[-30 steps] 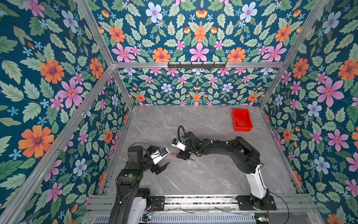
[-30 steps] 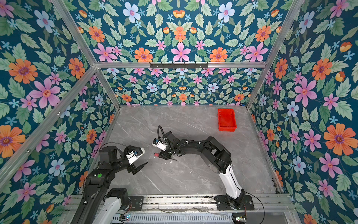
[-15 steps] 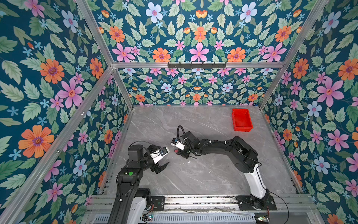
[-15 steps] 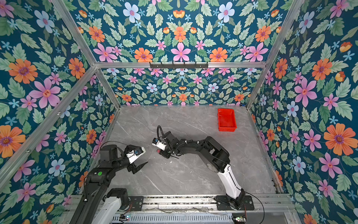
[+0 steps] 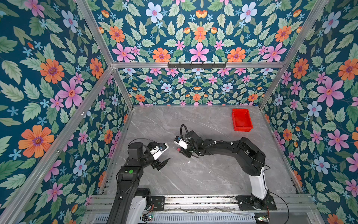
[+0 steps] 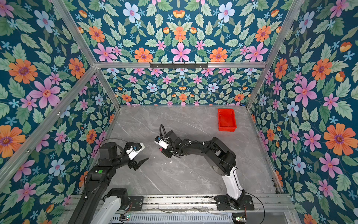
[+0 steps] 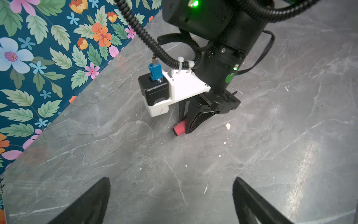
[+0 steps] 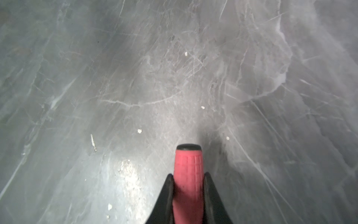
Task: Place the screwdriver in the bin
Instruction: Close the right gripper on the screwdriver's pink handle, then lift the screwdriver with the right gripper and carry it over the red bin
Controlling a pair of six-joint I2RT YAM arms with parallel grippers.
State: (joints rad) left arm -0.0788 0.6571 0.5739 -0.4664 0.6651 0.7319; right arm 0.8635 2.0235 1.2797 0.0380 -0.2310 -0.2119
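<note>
**Top views.**
- Table (image 5: 193,180): grey, marble-patterned, enclosed by floral walls.
- Bin (image 5: 243,128): red, low-walled, stood near the far right corner of the table, with nothing seen inside it.
- Screwdriver (image 5: 177,149): lay near the middle of the table, well apart from the bin. Only its red handle end showed, pointing toward the left edge.
- Right gripper (image 5: 184,152): reached in to the table's middle, jaws pinched on the screwdriver handle.
- Left gripper (image 5: 163,163): hung over the left-centre of the table, jaws spread and holding nothing, apart from the screwdriver.
- Both top views agreed on the bin (image 6: 227,128), screwdriver (image 6: 160,149), right gripper (image 6: 165,152) and left gripper (image 6: 142,162).

**Left wrist view.**
- Left gripper (image 7: 170,180): two dark fingers (image 7: 93,201) stood wide apart with bare table (image 7: 135,155) between them.
- Right gripper (image 7: 190,124): jaws were closed on the red handle.
- Screwdriver (image 7: 179,130): its handle end stuck out low over the table, and contact could not be told. The shaft was hidden.
- White crumbs (image 7: 228,126): a few were scattered on the table near the right gripper.

**Right wrist view.**
- Screwdriver (image 8: 188,166): a red ribbed handle with a black end.
- Right gripper (image 8: 188,180): black fingers (image 8: 167,194) pressed against both sides of the handle.
- Table (image 8: 135,77): blurred, with white specks.
</note>
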